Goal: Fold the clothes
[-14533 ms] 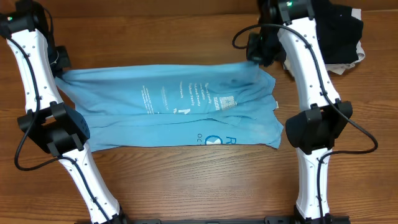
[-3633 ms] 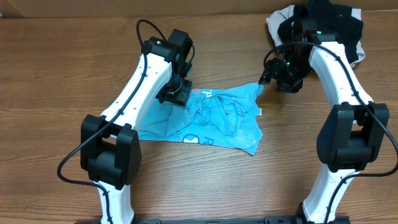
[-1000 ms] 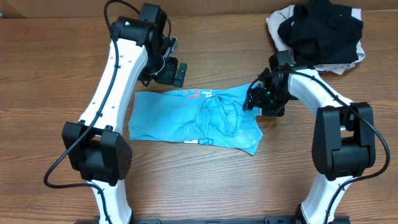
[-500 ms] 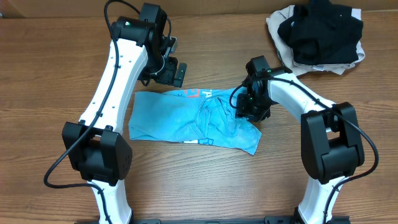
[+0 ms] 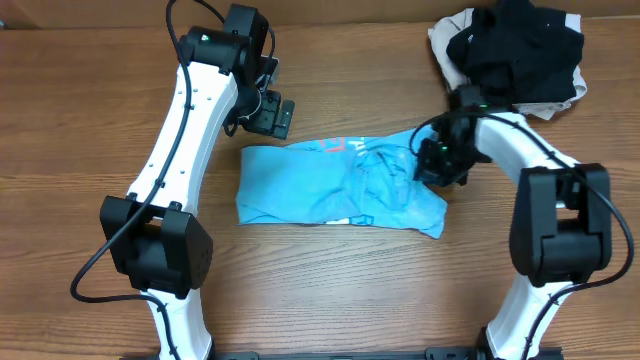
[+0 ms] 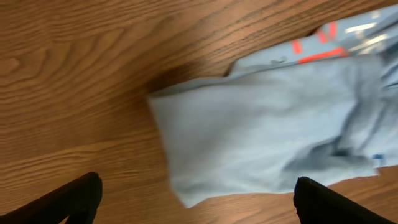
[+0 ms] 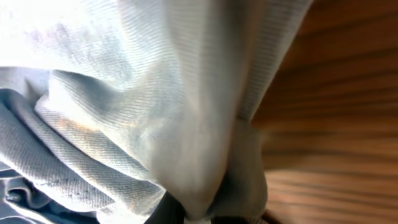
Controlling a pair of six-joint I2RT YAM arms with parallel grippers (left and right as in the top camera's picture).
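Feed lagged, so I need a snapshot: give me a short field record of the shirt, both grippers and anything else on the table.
shirt: light blue T-shirt, folded into a rumpled strip, lying mid-table
right gripper: shut on the T-shirt's right end
left gripper: open, empty, over bare wooden table just beyond the shirt's far edge, near its left end
other items: black garment lying on a beige garment, far right corner, apart from the shirt
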